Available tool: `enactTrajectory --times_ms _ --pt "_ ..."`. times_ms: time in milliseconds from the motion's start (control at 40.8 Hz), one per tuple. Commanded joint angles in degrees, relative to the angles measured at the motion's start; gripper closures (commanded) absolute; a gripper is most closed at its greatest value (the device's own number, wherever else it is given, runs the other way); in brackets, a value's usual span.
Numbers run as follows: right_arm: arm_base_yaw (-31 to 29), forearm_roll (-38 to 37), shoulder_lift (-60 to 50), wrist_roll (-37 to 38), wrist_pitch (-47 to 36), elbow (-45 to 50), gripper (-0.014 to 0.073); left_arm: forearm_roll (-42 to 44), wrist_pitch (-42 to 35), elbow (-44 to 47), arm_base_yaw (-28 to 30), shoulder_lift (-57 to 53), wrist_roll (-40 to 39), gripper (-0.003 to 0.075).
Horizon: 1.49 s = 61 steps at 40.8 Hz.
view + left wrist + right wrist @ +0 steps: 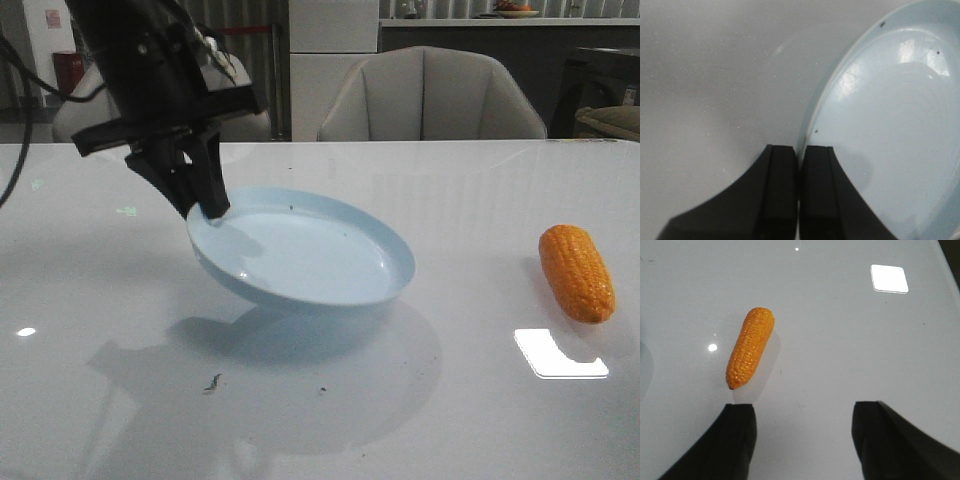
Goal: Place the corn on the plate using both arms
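Left gripper (205, 195) is clamped on the near-left rim of the plate (330, 260) — in the left wrist view the two fingers (782, 200) pinch the rim edge with almost no gap. We judge the plate lifted and tilted: its left side sits high, and a shadow spreads on the table (120, 420) beneath it.

Right gripper (802, 440) is spread wide, holding nothing, hovering over the table with the corn (750, 347) just ahead of its left finger, not between the fingers.

Progress — we read it as early. Plate is in hand but the corn still lies on the table, well apart from the plate, off to the right in the front view. Left to do: grasp the corn, bring corn and plate together, release.

Corn orientation: lying flat, long axis running roughly away from the front camera, slightly angled, one blunt end toward the near table edge.
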Motion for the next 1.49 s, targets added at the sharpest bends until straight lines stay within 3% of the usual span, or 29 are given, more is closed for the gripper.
enactTrajectory --times_ms 0,196,539,833,980,1273,1469 --pt "0.07 -0.66 0.28 -0.09 -3.37 -1.54 0.0071 -0.35 -1.47 -1.79 -0.68 -1.88 -0.52 0.0622" --pt "0.07 -0.66 0.28 -0.09 -3.03 -1.54 0.0071 0.04 -2.91 -1.79 -0.78 0.87 -0.52 0.0594" --pt "0.07 -0.66 0.28 -0.09 -2.72 -1.54 0.0071 2.58 -3.49 -2.87 -0.78 2.67 -0.27 0.033" --pt "0.07 0.78 0.28 -0.09 -3.54 -1.54 0.0071 8.95 7.19 -18.69 -0.78 2.11 0.31 0.0335" --pt "0.07 1.66 0.28 -0.09 -3.77 -1.54 0.0071 13.32 6.68 -23.8 -0.78 -2.1 0.31 0.0335" --pt "0.07 1.65 0.97 -0.09 -3.77 -1.54 0.0071 23.9 7.03 -23.56 -0.78 -18.71 0.31 0.0335" --pt "0.07 1.81 2.91 -0.09 -3.77 -1.54 0.0071 27.26 3.56 -16.48 -0.78 -30.48 0.31 0.0335"
